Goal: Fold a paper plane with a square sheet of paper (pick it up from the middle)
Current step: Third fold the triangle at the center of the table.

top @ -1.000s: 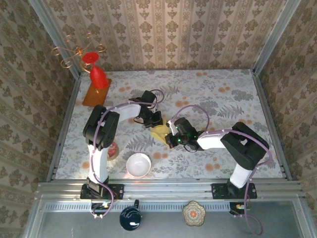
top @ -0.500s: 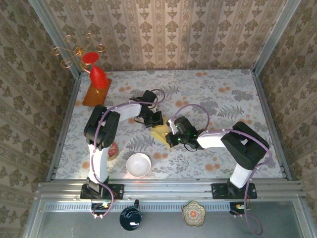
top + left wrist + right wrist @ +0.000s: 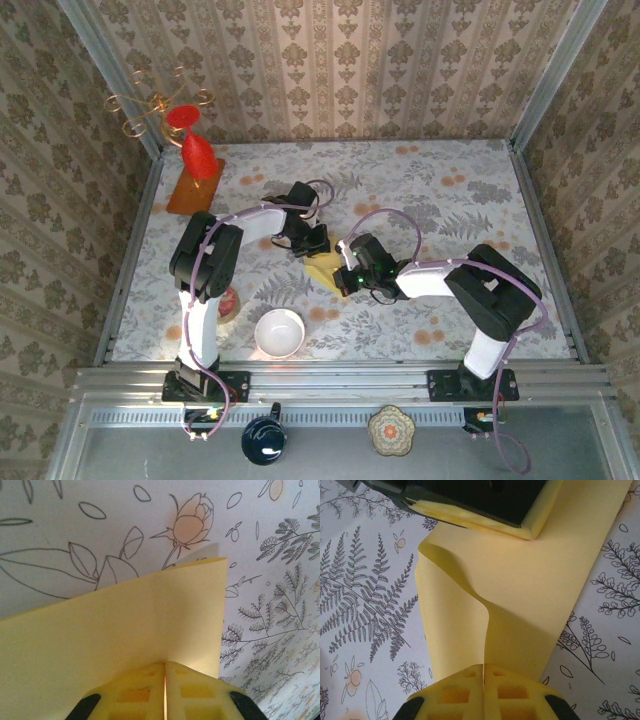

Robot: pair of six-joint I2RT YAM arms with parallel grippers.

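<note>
Sheet of paper (image 3: 322,268) sits mid-table, centre of the top view, spanning both grippers. Left gripper (image 3: 165,680) is pinched shut on its upper-left end, right gripper (image 3: 483,680) pinched shut on its lower-right end. Long axis runs upper left to lower right; the middle is buckled.

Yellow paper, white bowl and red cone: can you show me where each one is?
yellow paper (image 3: 520,590): right wrist view, flat middle of the sheet.
white bowl (image 3: 279,332): top external view, bare inside of the bowl.
red cone (image 3: 198,157): top external view, middle of its side.
</note>
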